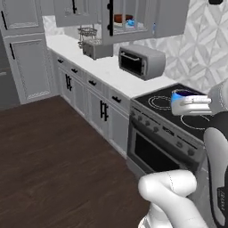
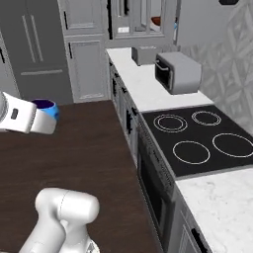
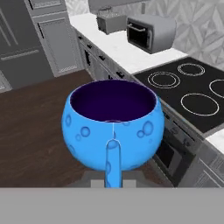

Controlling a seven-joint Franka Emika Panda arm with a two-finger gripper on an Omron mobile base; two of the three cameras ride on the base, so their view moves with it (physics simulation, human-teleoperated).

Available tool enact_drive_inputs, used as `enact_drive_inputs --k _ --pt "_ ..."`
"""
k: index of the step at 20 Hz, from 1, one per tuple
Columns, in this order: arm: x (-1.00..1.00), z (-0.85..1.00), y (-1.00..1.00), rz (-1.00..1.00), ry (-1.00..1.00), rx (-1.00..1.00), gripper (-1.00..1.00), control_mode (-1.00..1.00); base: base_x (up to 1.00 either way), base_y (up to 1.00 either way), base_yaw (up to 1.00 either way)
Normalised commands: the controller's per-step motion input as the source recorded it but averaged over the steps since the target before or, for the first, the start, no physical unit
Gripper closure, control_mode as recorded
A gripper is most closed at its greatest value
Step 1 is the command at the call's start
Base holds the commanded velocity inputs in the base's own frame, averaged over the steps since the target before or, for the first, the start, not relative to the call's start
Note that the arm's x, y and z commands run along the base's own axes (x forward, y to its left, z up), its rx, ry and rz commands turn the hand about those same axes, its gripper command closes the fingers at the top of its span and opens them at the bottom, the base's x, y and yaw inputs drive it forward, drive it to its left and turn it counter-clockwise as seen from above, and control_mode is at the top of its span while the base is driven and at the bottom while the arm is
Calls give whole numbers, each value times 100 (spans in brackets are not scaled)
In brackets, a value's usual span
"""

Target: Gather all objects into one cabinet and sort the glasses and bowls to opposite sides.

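Gripping an empty blue cup [image 3: 113, 131], the claw [image 1: 192, 105]; brown bowl [image 1: 120, 18] inside the cabinet [image 1: 171, 18].

the arm [image 1: 171, 196] is smooth glossy white, built of thick rounded tube segments that swell into bulbous elbows. a thin seam line runs across the rounded link low in the left base view. at that view's right edge a dark grey to black joint band [image 1: 221, 196] sits between white shells and carries small pale markings too small to read. the hand [image 2: 22, 116] is a white block with a small dark rectangular inset on its side.
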Motion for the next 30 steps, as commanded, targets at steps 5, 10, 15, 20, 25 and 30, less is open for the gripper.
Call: enact_drive_inputs --k 5,10,15,20,25,30 --pt "0 0 0 0 0 0 100 100 100 61 33" --pt "0 0 0 0 0 0 100 100 100 74 18" --pt "0 0 0 0 0 0 100 100 100 85 0" --pt "0 0 0 0 0 0 100 100 100 98 -14" --pt "0 0 0 0 0 0 100 100 88 86 -56" --pt "0 0 0 0 0 0 100 100 61 75 -73"
